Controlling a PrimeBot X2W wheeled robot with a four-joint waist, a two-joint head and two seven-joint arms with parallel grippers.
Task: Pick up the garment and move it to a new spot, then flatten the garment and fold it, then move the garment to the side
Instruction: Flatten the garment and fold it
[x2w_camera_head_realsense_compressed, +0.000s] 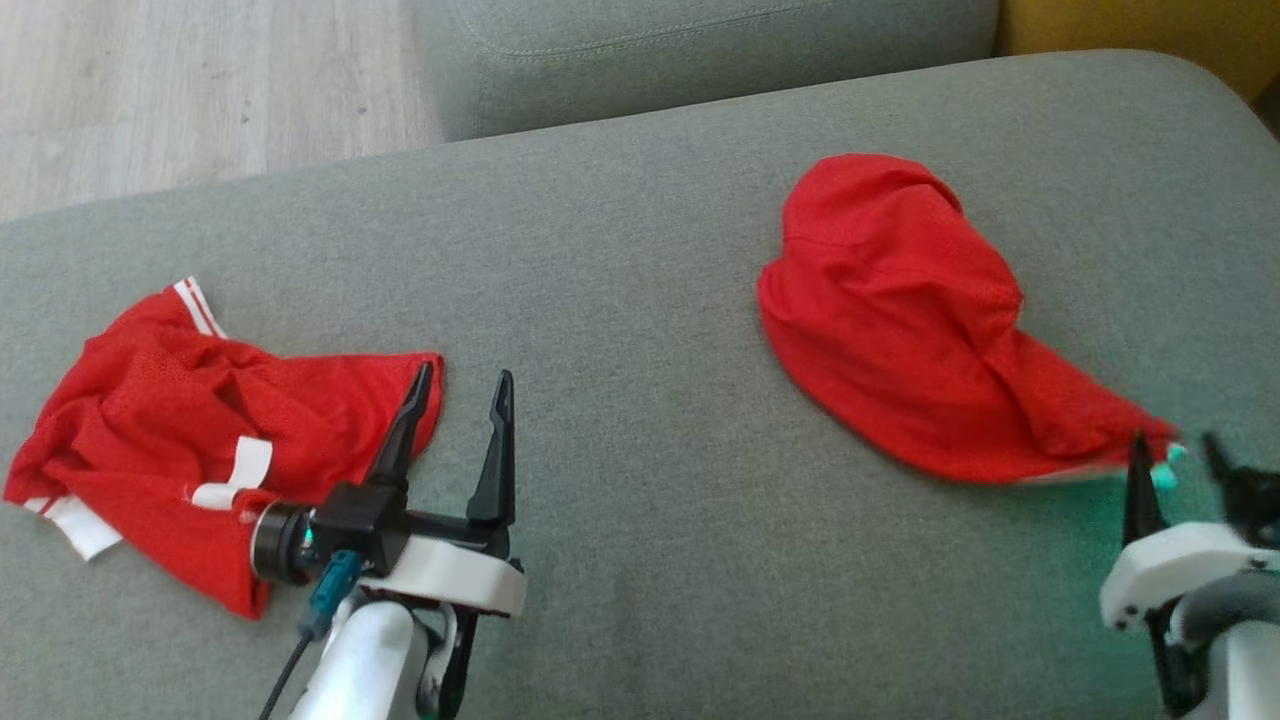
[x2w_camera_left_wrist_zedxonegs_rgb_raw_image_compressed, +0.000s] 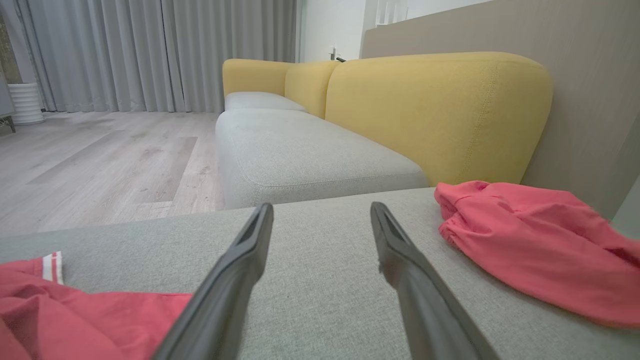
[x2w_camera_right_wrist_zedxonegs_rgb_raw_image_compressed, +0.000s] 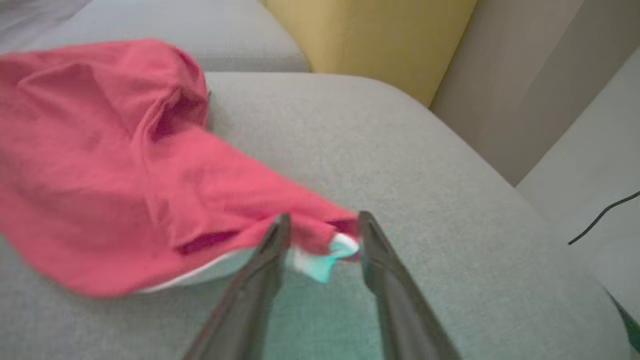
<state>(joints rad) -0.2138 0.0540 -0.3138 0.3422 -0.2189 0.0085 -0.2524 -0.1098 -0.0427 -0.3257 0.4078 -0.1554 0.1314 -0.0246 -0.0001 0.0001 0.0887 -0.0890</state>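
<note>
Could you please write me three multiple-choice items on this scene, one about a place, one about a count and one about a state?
1. Where does the striped garment lie?
A) on the wooden floor
B) on the grey cushion beside the left pincer
C) draped on the yellow backrest

2. How many red garments lie on the cushion?
A) one
B) two
C) three

3. How is the left pincer?
A) shut on cloth
B) shut, empty
C) open, empty

1 B: it lies on the cushion by the pincer's fingers.
2 B: the striped one and a plain garment further right.
3 C: its fingers stand apart with only cushion between them.
</note>
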